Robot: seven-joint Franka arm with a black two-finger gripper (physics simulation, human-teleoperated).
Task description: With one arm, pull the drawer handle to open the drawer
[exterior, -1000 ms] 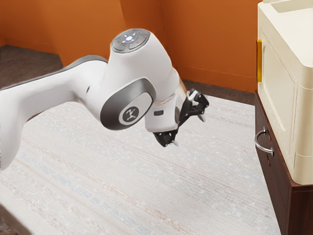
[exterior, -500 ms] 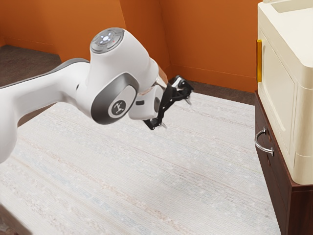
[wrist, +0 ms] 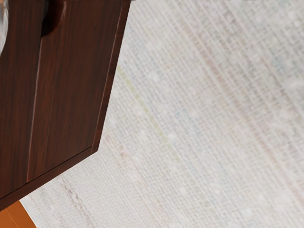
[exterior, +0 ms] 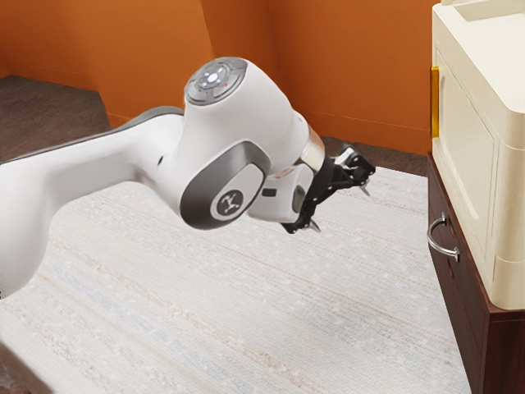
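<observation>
Wide apart stand the fingertips of the black two-finger tool (exterior: 340, 208), above a pale woven rug (exterior: 205, 320) with faint coloured stripes and well apart from the curved silver metal handle (exterior: 441, 246). That handle sits high on the dark brown wooden cabinet (exterior: 462, 308), below a cream box (exterior: 502, 139). Orange walls (exterior: 353, 74) and dark brown flooring (exterior: 49, 107) lie beyond the rug's far edge.

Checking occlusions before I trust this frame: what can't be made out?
- Handle, wrist view: cut off by the left edge.
- Drawer's inside, exterior view: hidden by the dark wooden front.
- Cabinet's foot, exterior view: cut off by the lower edge.
- Arm's base, exterior view: cut off by the left edge.
- Cream unit's far side, exterior view: cut off by the right edge.
</observation>
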